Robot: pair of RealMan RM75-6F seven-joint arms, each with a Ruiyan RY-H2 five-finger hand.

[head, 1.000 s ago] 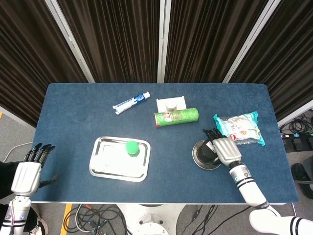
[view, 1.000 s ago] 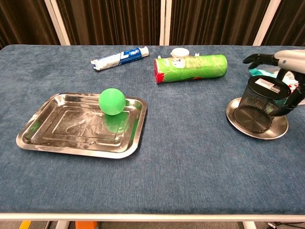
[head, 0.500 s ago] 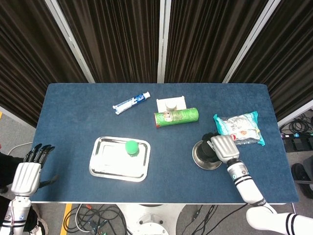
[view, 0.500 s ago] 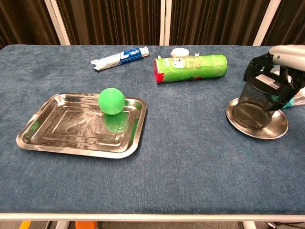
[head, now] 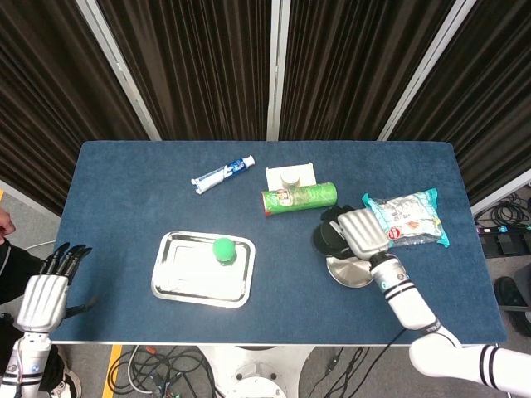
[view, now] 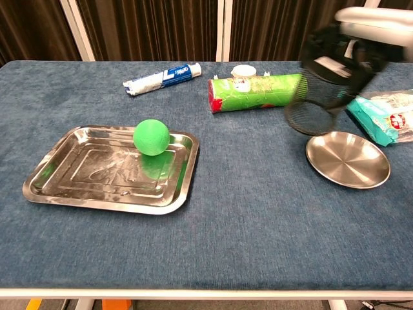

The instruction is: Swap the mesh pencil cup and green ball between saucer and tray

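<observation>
My right hand grips the black mesh pencil cup and holds it tilted in the air, above and left of the round steel saucer, which now lies bare. The green ball rests at the back right of the steel tray. My left hand hangs off the table's front-left corner, fingers spread and holding nothing.
A green chip can lies on its side just behind and left of the lifted cup. A toothpaste tube lies at the back left, a white box behind the can, and a teal snack bag right of the saucer.
My right hand closed around the mesh cup, lifted it off the saucer and carried it up and to the left, tilting it. The ball, tray and left hand stayed put.
</observation>
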